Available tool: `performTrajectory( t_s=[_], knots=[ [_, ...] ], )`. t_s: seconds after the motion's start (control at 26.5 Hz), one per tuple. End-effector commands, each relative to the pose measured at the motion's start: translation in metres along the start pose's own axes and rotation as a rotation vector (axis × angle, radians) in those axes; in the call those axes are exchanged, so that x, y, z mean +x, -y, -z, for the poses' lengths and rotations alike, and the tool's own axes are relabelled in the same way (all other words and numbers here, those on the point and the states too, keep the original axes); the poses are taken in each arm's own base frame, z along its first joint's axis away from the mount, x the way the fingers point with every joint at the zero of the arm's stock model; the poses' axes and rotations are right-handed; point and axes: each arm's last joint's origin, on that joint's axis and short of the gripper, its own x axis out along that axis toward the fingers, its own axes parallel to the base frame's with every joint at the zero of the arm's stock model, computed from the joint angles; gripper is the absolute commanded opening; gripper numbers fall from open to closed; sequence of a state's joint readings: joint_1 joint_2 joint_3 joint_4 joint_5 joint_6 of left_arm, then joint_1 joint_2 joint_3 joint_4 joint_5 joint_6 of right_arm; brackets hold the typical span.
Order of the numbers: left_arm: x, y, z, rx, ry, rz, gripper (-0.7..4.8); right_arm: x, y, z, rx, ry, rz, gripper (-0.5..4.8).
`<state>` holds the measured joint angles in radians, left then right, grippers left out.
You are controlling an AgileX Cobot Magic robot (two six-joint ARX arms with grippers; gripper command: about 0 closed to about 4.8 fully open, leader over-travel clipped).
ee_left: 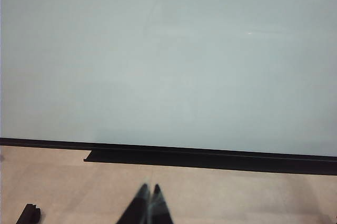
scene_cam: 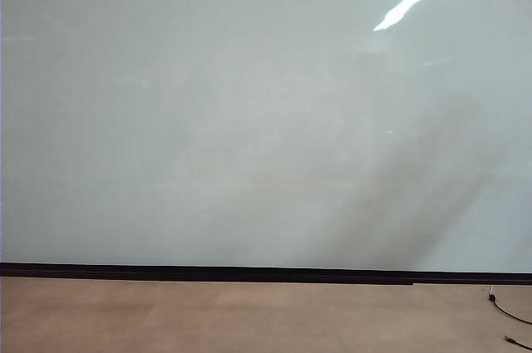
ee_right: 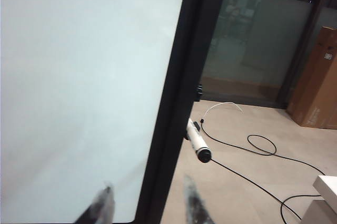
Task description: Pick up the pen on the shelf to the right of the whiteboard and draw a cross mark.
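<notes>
**Q:** Where does the pen (ee_right: 197, 143) lie relative to your grippers, and which arm is nearer?

**A:** In my right wrist view the pen sits on a small holder at the black side frame (ee_right: 176, 97) of the whiteboard (ee_right: 84, 87), just beyond the board's right edge. From my right gripper (ee_right: 147, 205) it lies ahead, at about one o'clock. Its long axis slants away from the frame, black end toward the camera, white barrel running back to the mount. My right arm is clearly the nearer one — the left sees no pen at all.

**Q:** How do the jaws stand?

**A:** The right fingers are parted, with nothing between them; they straddle the frame's edge in the picture, though I cannot tell whether they touch it. My left gripper (ee_left: 149, 205) has its fingertips pressed together, empty, pointing at the board's lower black strip (ee_left: 210, 158).

**Q:** What does one view give that another lacks?

**A:** The exterior view shows only the bare whiteboard (scene_cam: 249, 120) above tan floor (scene_cam: 208, 316) with loose cable ends — no cross mark, no arm, no pen. Only the right wrist view shows the pen, plus a cardboard box (ee_right: 318, 84) behind it.
</notes>
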<state>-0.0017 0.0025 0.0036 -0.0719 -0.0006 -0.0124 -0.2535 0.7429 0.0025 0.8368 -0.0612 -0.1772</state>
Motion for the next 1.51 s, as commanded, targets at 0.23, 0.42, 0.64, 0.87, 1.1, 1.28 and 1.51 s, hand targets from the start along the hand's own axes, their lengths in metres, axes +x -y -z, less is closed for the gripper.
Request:
performTrajectory(
  t_s=[0.23,0.42,0.64,0.87,1.1,1.28,1.51],
  knots=[
    [0.000,0.000,-0.001,0.004,0.007,0.004,-0.05,0.021,0.022,-0.009,-0.062,0.064,-0.053,2.31],
    [0.000,0.000,-0.001,0.004,0.007,0.004,-0.05,0.039,0.034,-0.007,-0.031,0.051,-0.122,2.31],
    [0.000,0.000,-0.001,0.004,0.007,0.004,-0.04,0.060,0.043,0.003,0.020,0.037,-0.121,2.35],
    [0.000,0.000,-0.001,0.005,0.007,0.004,-0.04,0.085,0.054,0.017,0.100,0.000,-0.115,2.77],
    [0.000,0.000,-0.001,0.005,0.007,0.003,-0.04,0.112,0.060,0.038,0.167,-0.037,-0.130,2.77],
    [0.000,0.000,-0.001,0.005,0.007,0.004,-0.05,0.134,0.065,0.051,0.187,-0.059,-0.157,2.77],
    [0.000,0.000,-0.001,0.005,0.007,0.004,-0.04,0.153,0.069,0.057,0.243,-0.086,-0.204,2.75]
  ],
)
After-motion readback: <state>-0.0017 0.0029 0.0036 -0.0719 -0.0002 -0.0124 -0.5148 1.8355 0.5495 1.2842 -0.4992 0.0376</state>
